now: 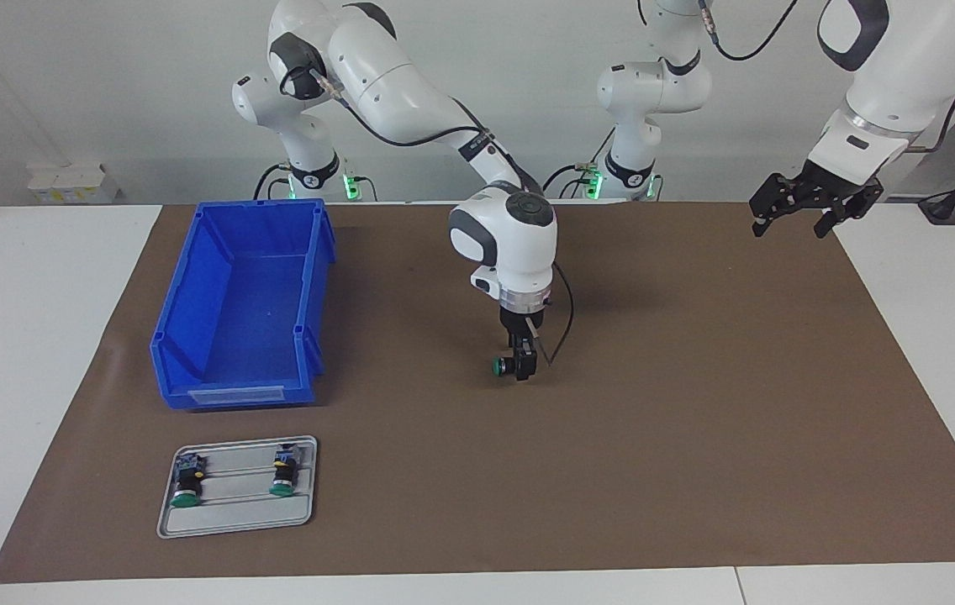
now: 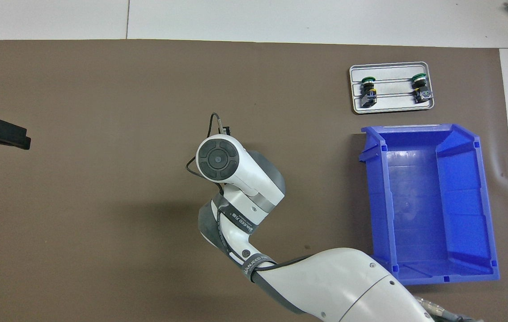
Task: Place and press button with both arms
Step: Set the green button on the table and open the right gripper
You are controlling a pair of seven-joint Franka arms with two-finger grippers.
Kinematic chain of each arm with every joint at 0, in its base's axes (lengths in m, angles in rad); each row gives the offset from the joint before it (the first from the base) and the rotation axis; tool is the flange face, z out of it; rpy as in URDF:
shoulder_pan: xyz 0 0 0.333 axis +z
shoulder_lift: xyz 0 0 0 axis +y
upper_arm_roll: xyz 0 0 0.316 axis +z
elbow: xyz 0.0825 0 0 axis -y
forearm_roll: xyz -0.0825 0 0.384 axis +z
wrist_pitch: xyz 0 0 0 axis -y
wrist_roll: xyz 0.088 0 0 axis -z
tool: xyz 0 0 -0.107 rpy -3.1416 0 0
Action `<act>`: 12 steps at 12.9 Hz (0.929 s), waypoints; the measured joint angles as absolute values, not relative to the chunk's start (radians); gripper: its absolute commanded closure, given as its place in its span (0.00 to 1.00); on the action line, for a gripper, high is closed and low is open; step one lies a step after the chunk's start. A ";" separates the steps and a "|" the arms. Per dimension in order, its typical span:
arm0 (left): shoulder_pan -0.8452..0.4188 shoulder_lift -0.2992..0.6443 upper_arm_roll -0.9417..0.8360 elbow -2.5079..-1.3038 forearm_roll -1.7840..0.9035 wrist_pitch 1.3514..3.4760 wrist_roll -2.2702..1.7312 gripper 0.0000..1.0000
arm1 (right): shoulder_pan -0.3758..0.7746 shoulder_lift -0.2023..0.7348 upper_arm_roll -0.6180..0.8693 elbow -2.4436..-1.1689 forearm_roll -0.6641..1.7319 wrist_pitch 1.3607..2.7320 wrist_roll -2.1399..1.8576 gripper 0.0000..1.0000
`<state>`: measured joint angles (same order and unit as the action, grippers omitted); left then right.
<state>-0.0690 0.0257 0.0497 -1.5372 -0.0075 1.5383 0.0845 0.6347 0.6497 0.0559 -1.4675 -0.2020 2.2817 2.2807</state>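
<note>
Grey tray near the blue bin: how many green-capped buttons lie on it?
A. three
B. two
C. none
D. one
B: the grey tray holds two buttons, one toward the right arm's end of the table and another beside it; a third button sits at the right gripper.

One camera looks from high across the table (image 1: 906, 319) toward the robots; the other looks steeply down from above them. Both share the brown mat (image 1: 696, 437).

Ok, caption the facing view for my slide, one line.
Right gripper low over the mat at a green button; left gripper waits raised; two spare buttons on a tray.
</note>
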 measured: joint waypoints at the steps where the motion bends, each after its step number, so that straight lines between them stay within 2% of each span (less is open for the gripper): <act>1: -0.070 0.026 0.047 -1.537 -0.008 1.538 0.085 0.00 | 0.630 0.633 0.055 -1.468 -0.202 2.282 2.281 0.02; 4: -0.072 0.026 0.040 -1.537 -0.008 1.538 0.084 0.00 | 0.588 0.554 0.055 -1.494 -0.200 2.277 2.251 0.01; 12: -0.155 0.018 0.023 -1.580 -0.013 1.617 0.089 0.00 | 0.407 0.295 0.055 -1.764 -0.119 2.243 1.668 0.01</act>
